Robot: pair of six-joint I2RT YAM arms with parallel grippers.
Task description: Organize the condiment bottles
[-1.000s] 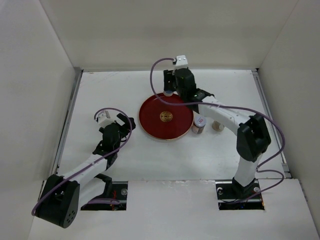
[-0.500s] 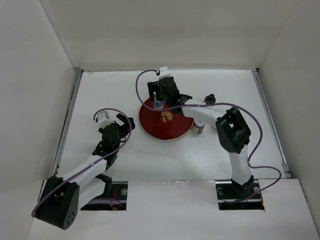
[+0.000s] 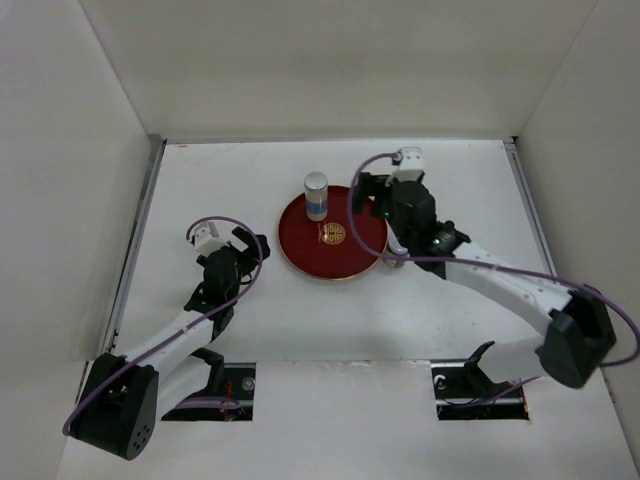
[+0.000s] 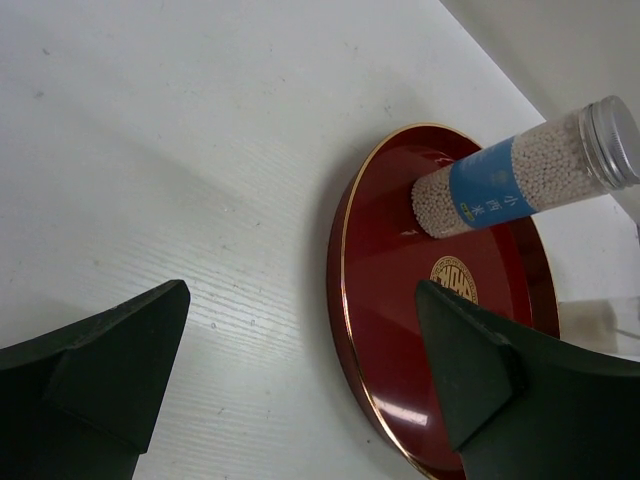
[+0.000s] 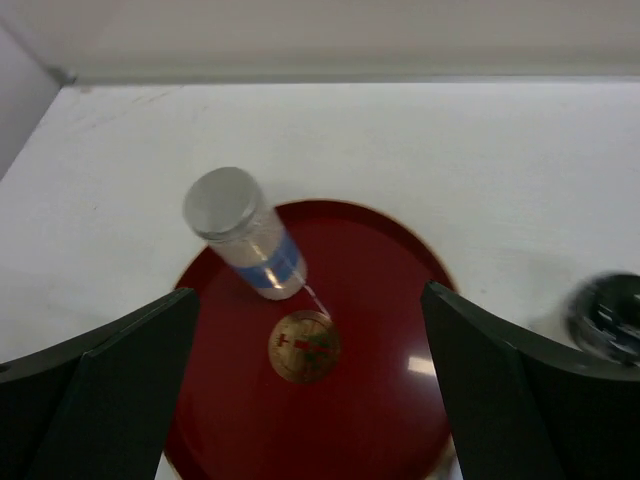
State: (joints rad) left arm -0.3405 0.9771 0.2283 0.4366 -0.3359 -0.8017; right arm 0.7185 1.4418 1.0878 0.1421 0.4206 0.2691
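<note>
Right end effector (image 5: pixel 315 390) spread wide, empty, over round red tray (image 5: pixel 390 300); blue-banded cylindrical bottle (image 5: pixel 245 235) stands ahead-left, untouched. Left end effector (image 4: pixel 300 390) wide, empty.

The counter (image 4: pixel 200 150) is white and matt, with fine parallel grain lines and a few small specks. The tray (image 4: pixel 385 300) is deep red with a lacquer-like gloss that throws bright highlights. It has a thin gold line at the rim and a gold emblem (image 5: pixel 304 346) at centre.

The bottle (image 4: pixel 520 180) has a clear, smooth wall; glass or plastic cannot be determined. It is filled with small white granules, and its blue band looks like a printed label with pale characters. Its cap (image 4: pixel 612 140) is silvery, finely ribbed on the side, with a dull satin top.

The jaws of the left gripper (image 4: pixel 300 375) and right gripper (image 5: pixel 310 385) are black, matt and plastic-looking, with moulded facets. The right arm shell (image 3: pixel 500 285) is white and smooth with a slight sheen. The cable (image 3: pixel 228 219) has a smooth purple sheath.
</note>
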